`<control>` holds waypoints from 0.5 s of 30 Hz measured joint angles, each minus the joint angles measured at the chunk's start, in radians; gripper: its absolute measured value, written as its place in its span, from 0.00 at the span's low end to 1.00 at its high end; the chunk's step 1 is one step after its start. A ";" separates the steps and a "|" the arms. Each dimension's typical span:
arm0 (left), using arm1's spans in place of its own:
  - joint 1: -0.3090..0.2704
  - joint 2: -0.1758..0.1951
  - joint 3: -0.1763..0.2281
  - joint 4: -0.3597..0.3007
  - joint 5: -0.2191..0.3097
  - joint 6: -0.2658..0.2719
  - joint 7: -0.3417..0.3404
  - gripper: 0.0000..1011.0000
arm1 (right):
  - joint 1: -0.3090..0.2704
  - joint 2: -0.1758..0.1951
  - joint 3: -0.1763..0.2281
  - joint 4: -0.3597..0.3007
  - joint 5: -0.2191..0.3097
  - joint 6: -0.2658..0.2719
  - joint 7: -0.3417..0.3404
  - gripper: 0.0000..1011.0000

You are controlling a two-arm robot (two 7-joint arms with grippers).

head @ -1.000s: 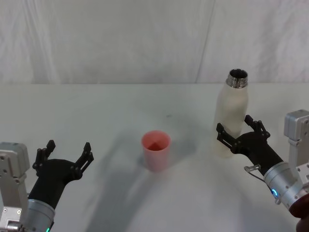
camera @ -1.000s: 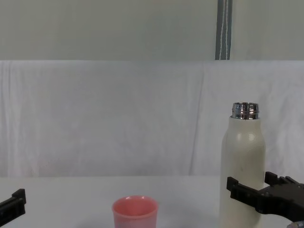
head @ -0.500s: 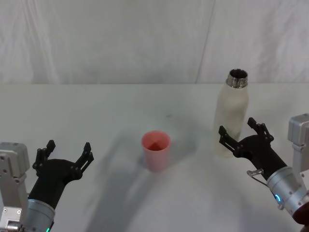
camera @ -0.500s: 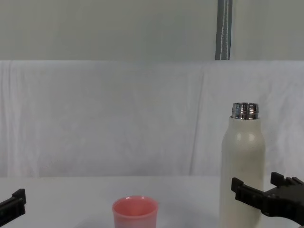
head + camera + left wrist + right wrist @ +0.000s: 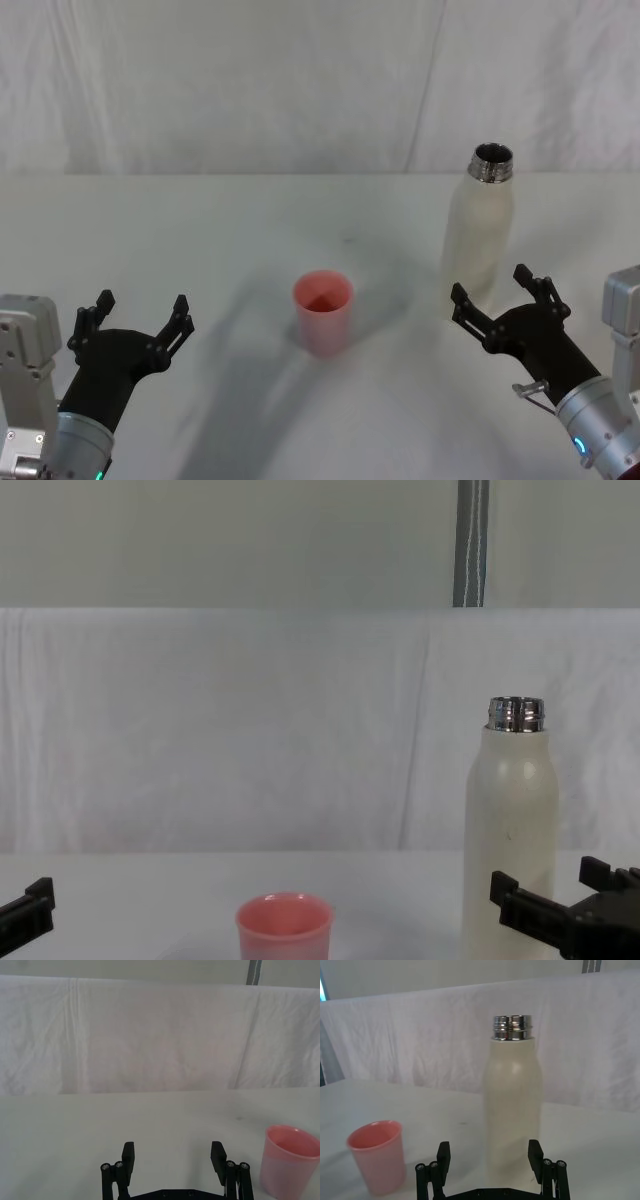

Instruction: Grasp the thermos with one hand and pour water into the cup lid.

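A cream thermos (image 5: 480,236) stands upright, cap off, toward the table's (image 5: 200,230) right side, with the pink cup lid (image 5: 323,311) nearer its middle. The right gripper (image 5: 499,303), spread wide, lines up just before the thermos, not touching. The left gripper (image 5: 137,319), also wide, waits near the front-left edge.

Cream-white thermos (image 5: 479,240); salmon-pink cup lid (image 5: 323,311) — black claws

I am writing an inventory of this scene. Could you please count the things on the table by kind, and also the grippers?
Thermos: 1, cream-white, upright, cap off.
Cup lid: 1, salmon-pink, upright.
Grippers: 2, both open; left gripper parked near the table's front, right gripper just in front of the thermos.
Total: 4.
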State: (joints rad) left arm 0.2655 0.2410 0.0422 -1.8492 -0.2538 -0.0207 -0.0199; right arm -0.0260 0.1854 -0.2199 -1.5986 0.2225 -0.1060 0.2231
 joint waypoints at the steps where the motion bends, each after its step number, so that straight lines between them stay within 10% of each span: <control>1: 0.000 0.000 0.000 0.000 0.000 0.000 0.000 0.99 | -0.005 0.000 -0.001 -0.005 -0.001 0.000 0.000 0.99; 15: 0.000 0.000 0.000 0.000 0.000 0.000 0.000 0.99 | -0.027 -0.008 -0.006 -0.017 -0.001 0.005 -0.002 0.99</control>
State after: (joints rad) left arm 0.2655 0.2410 0.0422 -1.8492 -0.2538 -0.0207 -0.0199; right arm -0.0529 0.1771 -0.2255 -1.6159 0.2217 -0.1007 0.2214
